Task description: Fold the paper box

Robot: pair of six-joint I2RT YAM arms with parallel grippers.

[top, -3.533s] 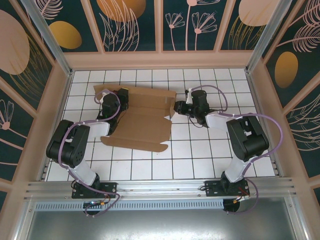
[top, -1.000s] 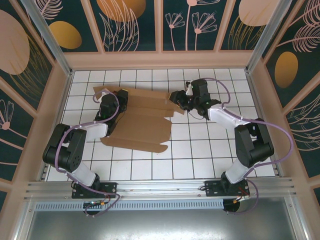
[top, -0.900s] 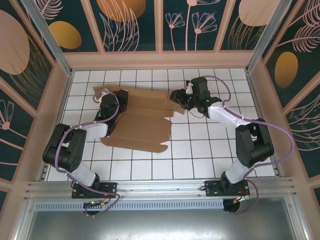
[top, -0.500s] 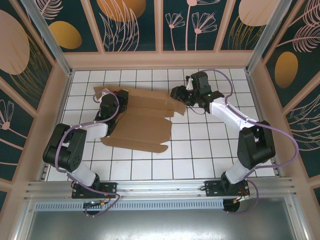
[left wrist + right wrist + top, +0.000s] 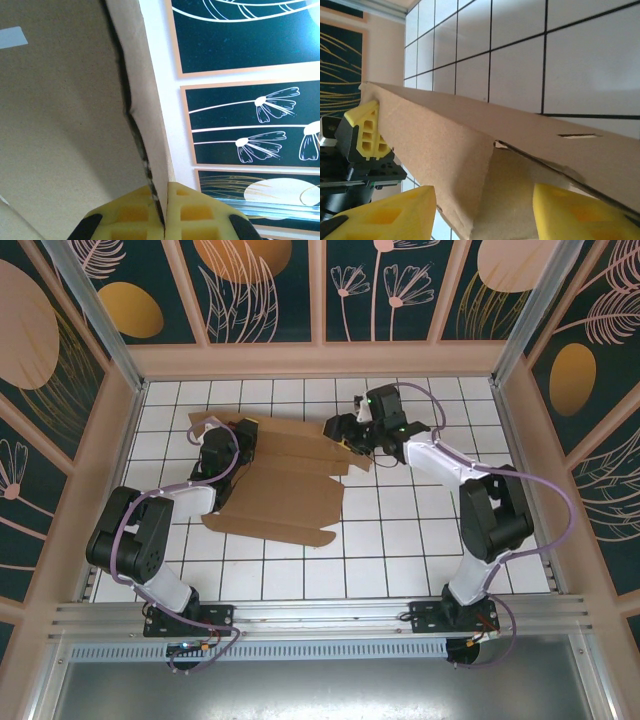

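Seen from above, the plain brown die-cut cardboard mailer box (image 5: pixel 285 490) lies partly unfolded on the white tiled desk (image 5: pixel 400 540), left of centre. Its broad panel is flat, and a long flap is raised along the far edge. The left fingers (image 5: pixel 244 430) sit at the box's upper left corner and the right fingers (image 5: pixel 336 430) at its upper right corner, both at the raised flap. Both arms reach in from the bottom of the frame.

In the left wrist view, the two yellow left fingers (image 5: pixel 132 217) at the bottom centre are pressed together, pinching a thin cardboard edge that runs up the frame. The brown box panel (image 5: pixel 60 125) covers the left half. A dark wall panel with white flower drawings (image 5: pixel 250 115) stands on the right.

In the right wrist view, the yellow right fingers (image 5: pixel 390 215) stand apart at the lower left and lower right. A folded corner of the box (image 5: pixel 470 165) lies between them, with a strip of white visible beside the lower left finger. Whether the lower right finger touches the cardboard I cannot tell. The raised flap runs diagonally from upper left to lower right and has a small slot (image 5: pixel 577 135) near its right end. The yellow tip of the left fingers (image 5: pixel 366 131) grips the flap's far end at the left edge, over the tiled desk.
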